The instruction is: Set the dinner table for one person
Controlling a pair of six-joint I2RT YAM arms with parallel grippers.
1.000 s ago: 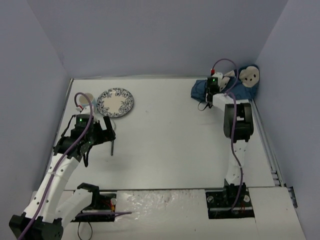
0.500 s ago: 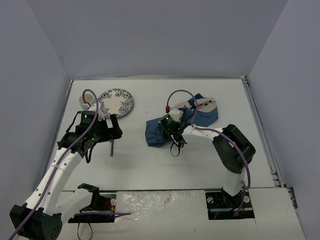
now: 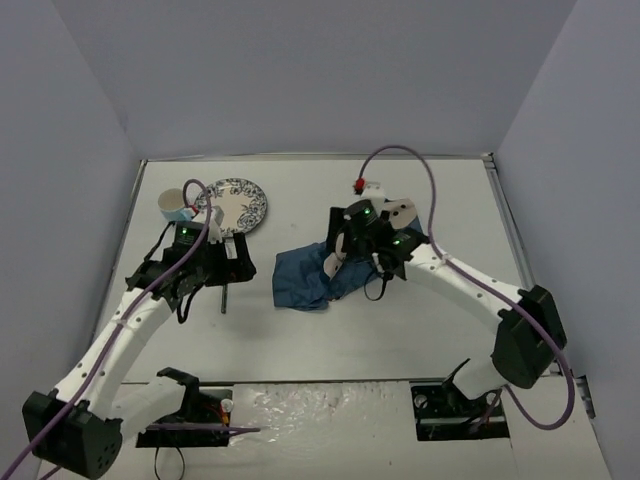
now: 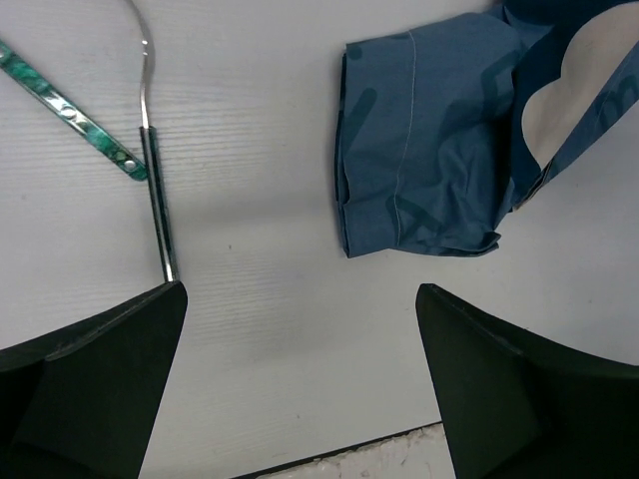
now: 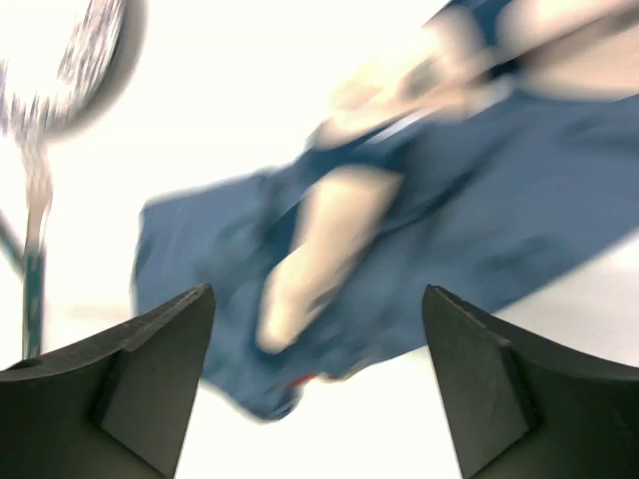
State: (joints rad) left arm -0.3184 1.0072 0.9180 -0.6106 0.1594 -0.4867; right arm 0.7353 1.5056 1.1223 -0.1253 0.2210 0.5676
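**Operator:** What is the biggest thing in front of me?

**Spotter:** Your tabletop [image 3: 400, 330]. It is white and flat, and it fills the top view from the arm bases at the bottom up to the back wall.

**Operator:** And the blue cloth?

**Spotter:** The placemat [image 3: 300, 282] lies bunched at the middle of the frame. Its pale face patch is toward the upper right, partly under your right arm.

**Operator:** The dishes?

**Spotter:** The plate [image 3: 232, 203], blue-patterned, sits flat in the upper left.

**Operator:** How do my grippers stand?

**Spotter:** Your right gripper [image 5: 316, 291] is above the placemat with its jaws wide apart and nothing between them. That view is blurred, so you cannot tell whether a finger touches the cloth. Your left gripper [image 4: 300, 289] hovers over bare tabletop, also spread wide and holding nothing. The placemat's folded edge is at the upper right of its view.

**Operator:** Smaller things?

**Spotter:** The cup [image 3: 172, 204] stands just left of the plate. At the upper left of your left wrist view lie a green-patterned handle [image 4: 70, 105], slanting, and a thin metal utensil [image 4: 160, 220] running straight down. The two meet where they cross.
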